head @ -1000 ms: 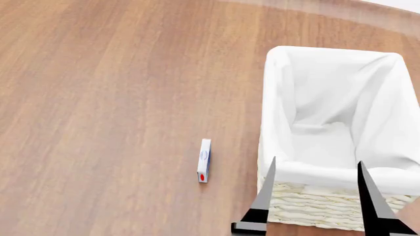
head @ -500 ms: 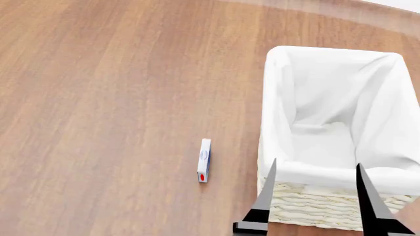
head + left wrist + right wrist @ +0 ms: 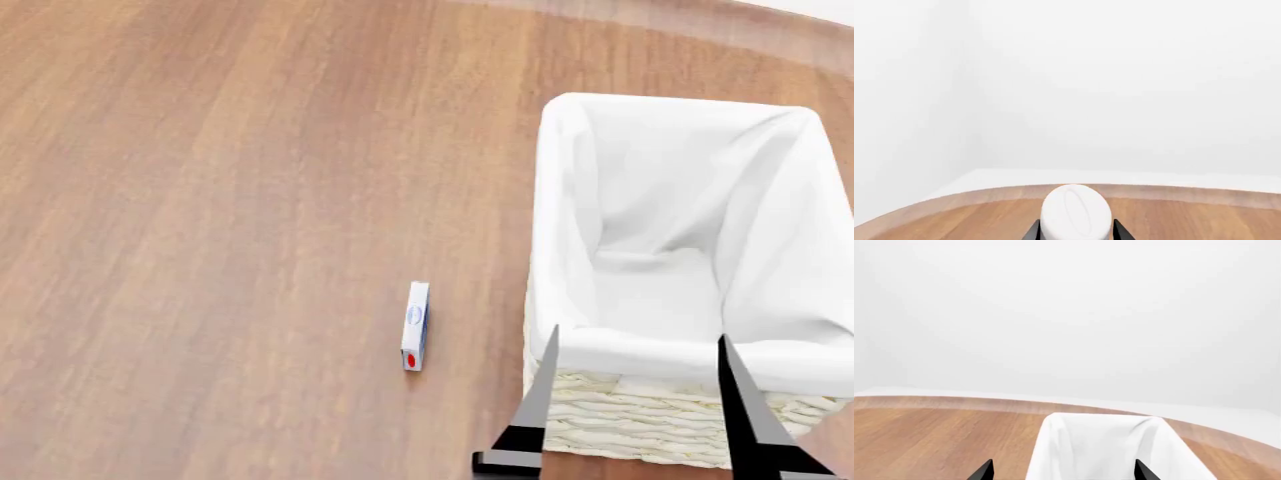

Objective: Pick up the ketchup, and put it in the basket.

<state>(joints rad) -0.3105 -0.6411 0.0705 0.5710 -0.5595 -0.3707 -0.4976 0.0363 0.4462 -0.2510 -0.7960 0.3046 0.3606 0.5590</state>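
In the left wrist view, the white oval cap of the ketchup (image 3: pixel 1075 210) sits between my left gripper's (image 3: pixel 1075 234) two black fingers, which press on both its sides. The bottle's orange-red body is hidden. Neither this gripper nor the bottle shows in the head view. The basket (image 3: pixel 561 200), cream wicker with a white liner, stands at the right of the wooden table. My right gripper (image 3: pixel 639 335) is open and empty, its fingers spread over the basket's near rim. The right wrist view shows the basket (image 3: pixel 1107 450) straight ahead between the open fingertips (image 3: pixel 985 471).
A small flat white-and-blue box (image 3: pixel 415 340) with a red mark lies on the table left of the basket. The wooden table (image 3: pixel 200 200) stretches left and far. A white wall lies beyond its curved far edge (image 3: pixel 987 192).
My right gripper's fingers have shifted very slightly over the basket's near rim. The basket and the small box have not moved.
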